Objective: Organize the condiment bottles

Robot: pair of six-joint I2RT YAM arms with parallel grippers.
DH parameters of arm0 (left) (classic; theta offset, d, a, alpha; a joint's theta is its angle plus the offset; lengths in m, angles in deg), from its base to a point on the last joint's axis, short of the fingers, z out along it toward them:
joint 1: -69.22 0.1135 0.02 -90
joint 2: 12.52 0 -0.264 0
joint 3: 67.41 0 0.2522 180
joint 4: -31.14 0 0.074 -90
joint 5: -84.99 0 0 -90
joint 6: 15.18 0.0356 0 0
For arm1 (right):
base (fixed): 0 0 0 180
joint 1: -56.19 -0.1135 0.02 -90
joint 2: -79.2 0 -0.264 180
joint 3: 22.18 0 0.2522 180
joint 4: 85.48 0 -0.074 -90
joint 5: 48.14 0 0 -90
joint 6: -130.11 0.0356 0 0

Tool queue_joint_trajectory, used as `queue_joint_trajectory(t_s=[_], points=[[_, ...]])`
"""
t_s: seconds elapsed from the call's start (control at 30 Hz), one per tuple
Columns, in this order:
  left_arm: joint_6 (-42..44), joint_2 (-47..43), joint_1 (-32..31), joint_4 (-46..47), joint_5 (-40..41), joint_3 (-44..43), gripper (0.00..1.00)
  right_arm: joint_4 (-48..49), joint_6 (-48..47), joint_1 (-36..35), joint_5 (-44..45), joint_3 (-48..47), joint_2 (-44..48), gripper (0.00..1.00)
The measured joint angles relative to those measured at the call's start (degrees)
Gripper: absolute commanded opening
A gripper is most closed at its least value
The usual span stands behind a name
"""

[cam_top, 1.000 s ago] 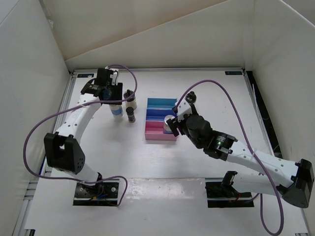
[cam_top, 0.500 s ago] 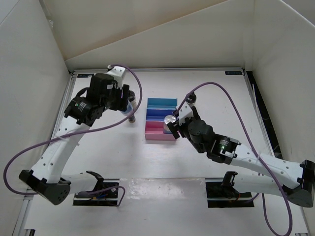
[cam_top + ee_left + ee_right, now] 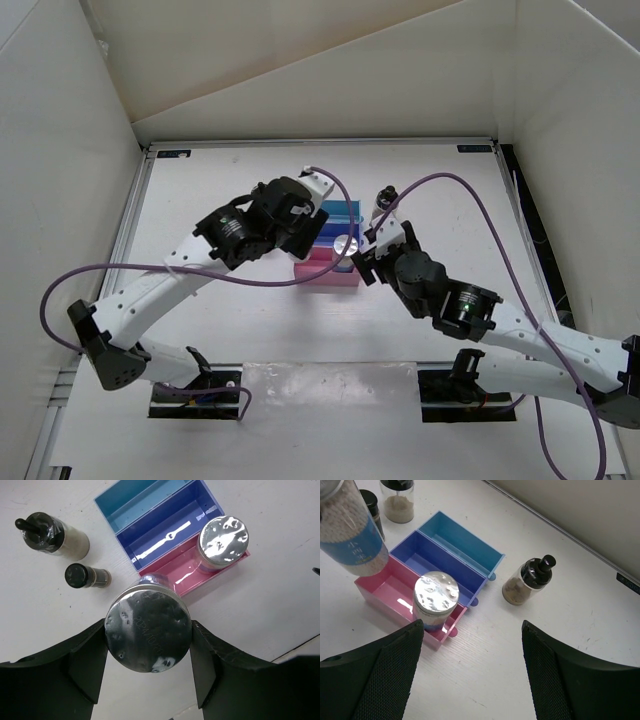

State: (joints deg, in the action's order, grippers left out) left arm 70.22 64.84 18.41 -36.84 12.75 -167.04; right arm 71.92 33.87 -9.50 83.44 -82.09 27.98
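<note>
Left of rack (image 3: 150, 511), bottles (image 3: 67, 539) hidden overhead.

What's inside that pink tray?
The pink tray holds one silver-topped bottle at its right end; the rest seen is bare. The held bottle in the left gripper covers its left corner.

bottle label (image 3: 357, 547) print illegible; lid (image 3: 148, 630) embossing unreadable

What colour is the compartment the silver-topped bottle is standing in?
Pink. The silver-topped bottle stands in the pink compartment; best seen in the right wrist view.
</note>
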Motion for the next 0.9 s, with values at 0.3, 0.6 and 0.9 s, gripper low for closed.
queue_joint_trajectory(t_s=[0.3,0.6,0.9], points=[[0.2,3.1,-0.9,4.7,1.4,1.9,0.00,-1.3,0.1,2.0,0.1,0.3,1.9,0.81],[-0.2,5.3,-0.9,8.1,1.5,4.1,0.00,-1.8,1.2,5.5,-1.9,1.9,2.4,0.81],[-2.3,5.9,-0.5,10.5,0.8,8.0,0.00,-1.8,2.1,8.0,-4.3,2.5,2.6,0.81]])
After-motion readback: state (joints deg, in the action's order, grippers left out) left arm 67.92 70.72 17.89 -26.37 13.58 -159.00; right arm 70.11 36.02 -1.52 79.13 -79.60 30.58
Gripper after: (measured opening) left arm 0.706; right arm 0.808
